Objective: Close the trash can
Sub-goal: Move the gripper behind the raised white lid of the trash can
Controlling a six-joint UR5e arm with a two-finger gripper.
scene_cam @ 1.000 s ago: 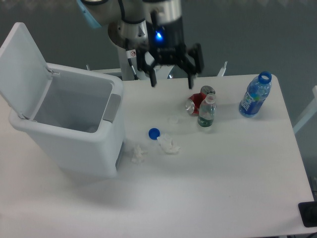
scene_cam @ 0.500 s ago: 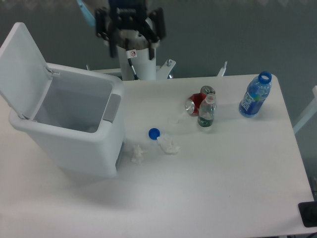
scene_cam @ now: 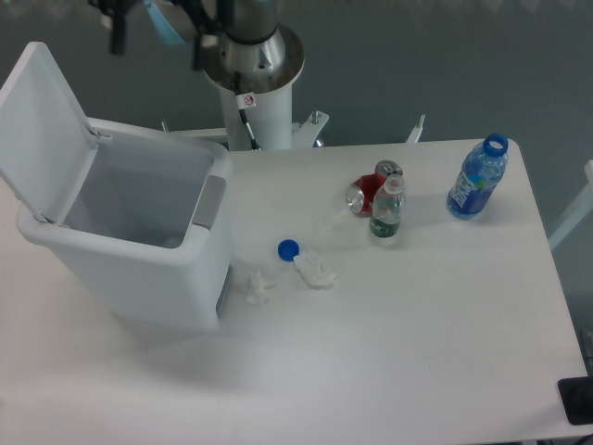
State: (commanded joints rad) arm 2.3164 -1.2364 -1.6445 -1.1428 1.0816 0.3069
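- Trash can [scene_cam: 139,250]: sits at the table's 9 o'clock side. Lid [scene_cam: 42,125] is up, tilted back toward 10 o'clock, hinged on the far-left rim; grey latch [scene_cam: 209,201] faces 3 o'clock. Not yet closed.
- Long axis of the bin runs roughly 10-to-4 o'clock.
- Gripper [scene_cam: 156,23]: at the top edge, mostly cropped, fingers blurred but spread apart.
- Key relation: the raised lid lies at about 7 o'clock from the gripper, well apart. Judgement: lid needs pushing from behind, toward 4 o'clock.
- Change: half a second ago the gripper hung further right, fingers spread; it has since moved toward 9 o'clock.
- Outward: blue cap [scene_cam: 288,247], crumpled tissue [scene_cam: 316,270], small bottle [scene_cam: 386,209], red can [scene_cam: 369,190], blue bottle [scene_cam: 478,177] unmoved.
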